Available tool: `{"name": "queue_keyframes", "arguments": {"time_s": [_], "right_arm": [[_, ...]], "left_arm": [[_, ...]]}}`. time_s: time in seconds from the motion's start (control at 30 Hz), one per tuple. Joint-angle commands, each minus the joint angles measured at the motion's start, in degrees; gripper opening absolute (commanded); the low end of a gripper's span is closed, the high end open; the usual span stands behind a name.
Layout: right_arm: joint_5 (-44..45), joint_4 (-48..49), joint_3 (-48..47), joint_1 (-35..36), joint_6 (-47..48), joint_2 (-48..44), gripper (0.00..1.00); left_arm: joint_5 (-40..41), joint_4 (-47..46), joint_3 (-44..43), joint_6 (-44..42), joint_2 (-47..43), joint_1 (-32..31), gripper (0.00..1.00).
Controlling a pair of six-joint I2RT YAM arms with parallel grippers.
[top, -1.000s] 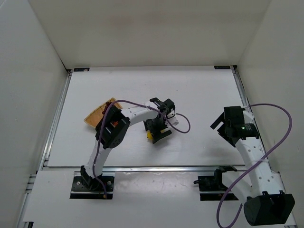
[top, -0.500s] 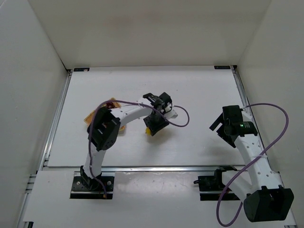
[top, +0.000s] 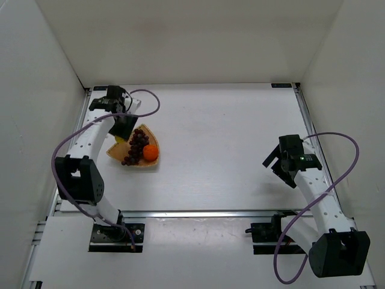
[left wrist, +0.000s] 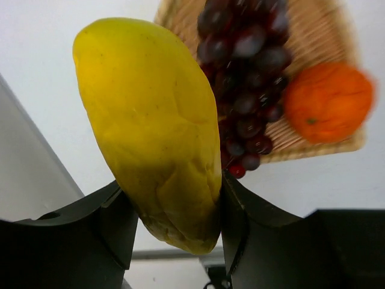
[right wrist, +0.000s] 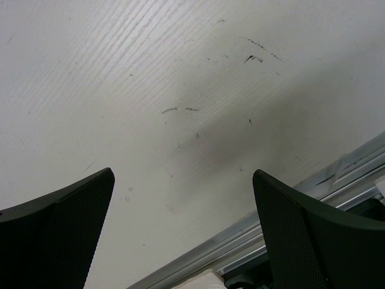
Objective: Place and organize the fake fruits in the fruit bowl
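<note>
Top external view shows two of the three fake fruits already in the fruit bowl (top: 114,152): the grape bunch (top: 136,146) lies along its middle, and the orange (top: 150,153) sits just beside the grapes toward the right rim; the third, the yellow fruit (left wrist: 156,132), is not yet released; the left gripper (top: 122,127) holds it at the bowl's far-left edge, jaws partly closed and pressed against both flanks of the fruit; whether the fruit touches the wicker cannot be told from either view; judged remaining work: lower, release, and possibly tidy the arrangement, since the free wicker lies mainly left of the grapes

The right gripper (right wrist: 180,223) hangs over bare table (top: 228,138), well apart from the bowl, jaws spread wide with nothing between them

Materials and shapes:
- fruit bowl: shallow, fan-shaped, tan woven wicker with a fine ribbed weave; much wider than any single fruit
- grape bunch: cluster of small glossy dark purple-red spheres, elongated overall
- orange: round, matt, with a small dimple at one end
- yellow fruit: oblong, tapering, smooth plastic skin with faint dimples; judged rigid and slightly slippery in a two-sided grip
- table: white, finely grained, lightly scuffed
</note>
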State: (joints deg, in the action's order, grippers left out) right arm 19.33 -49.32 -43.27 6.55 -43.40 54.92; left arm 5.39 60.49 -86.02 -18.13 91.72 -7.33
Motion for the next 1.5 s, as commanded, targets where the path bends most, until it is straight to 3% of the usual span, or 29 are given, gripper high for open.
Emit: {"name": "queue_keyframes", "arguments": {"time_s": [0.0, 0.13, 0.2, 0.27, 0.3, 0.37, 0.53, 0.63, 0.77, 0.87, 0.9, 1.03, 1.23, 1.47], "right_arm": [[0.44, 1.77, 0.11, 0.75, -0.72, 0.54, 1.00], [0.97, 1.77, -0.42, 1.28, -0.72, 0.54, 1.00], [0.97, 1.77, -0.42, 1.28, -0.72, 0.54, 1.00], [0.97, 1.77, -0.42, 1.28, -0.72, 0.54, 1.00], [0.97, 1.77, -0.42, 1.28, -0.72, 0.54, 1.00], [0.97, 1.77, -0.42, 1.28, -0.72, 0.54, 1.00], [0.97, 1.77, -0.42, 1.28, -0.72, 0.54, 1.00], [0.97, 1.77, -0.42, 1.28, -0.72, 0.54, 1.00], [0.97, 1.77, -0.94, 1.28, -0.72, 0.54, 1.00], [0.97, 1.77, -0.94, 1.28, -0.72, 1.07, 1.00], [1.49, 1.77, -0.94, 1.28, -0.72, 1.59, 1.00], [2.11, 1.77, -0.94, 1.28, -0.72, 1.60, 1.00], [2.63, 1.77, -0.94, 1.28, -0.20, 1.60, 1.00], [3.17, 1.77, 0.11, 1.28, -0.20, 1.60, 1.00]], "left_arm": [[-1.51, 0.86, 3.92, -1.82, 2.57, 3.97, 0.12], [-3.98, 0.24, 4.81, -1.82, 4.78, 7.93, 0.17], [-4.60, 1.03, 4.81, -1.82, 5.65, 8.48, 0.35], [-4.60, 1.64, 4.81, -1.82, 6.28, 9.61, 0.61], [-4.60, 1.65, 4.81, -1.82, 6.28, 9.62, 0.81], [-4.60, 2.17, 4.81, -2.35, 4.79, 10.14, 1.00], [-5.12, 5.16, 1.04, -3.58, 1.45, 10.15, 1.00], [-5.12, 7.89, -6.33, -3.06, -0.66, 10.67, 1.00], [-0.65, 1.93, -14.87, 0.37, -5.31, 17.07, 1.00], [7.41, -4.82, -12.87, 0.38, -6.46, 21.21, 1.00], [14.93, -5.99, -11.38, 0.38, -6.47, 21.92, 1.00], [27.38, -9.42, -4.08, 3.45, -4.54, 26.83, 1.00], [26.87, -10.13, 1.63, 6.62, -4.54, 33.43, 1.00], [23.45, -10.13, 3.40, 7.67, -4.54, 34.05, 1.00]]}}
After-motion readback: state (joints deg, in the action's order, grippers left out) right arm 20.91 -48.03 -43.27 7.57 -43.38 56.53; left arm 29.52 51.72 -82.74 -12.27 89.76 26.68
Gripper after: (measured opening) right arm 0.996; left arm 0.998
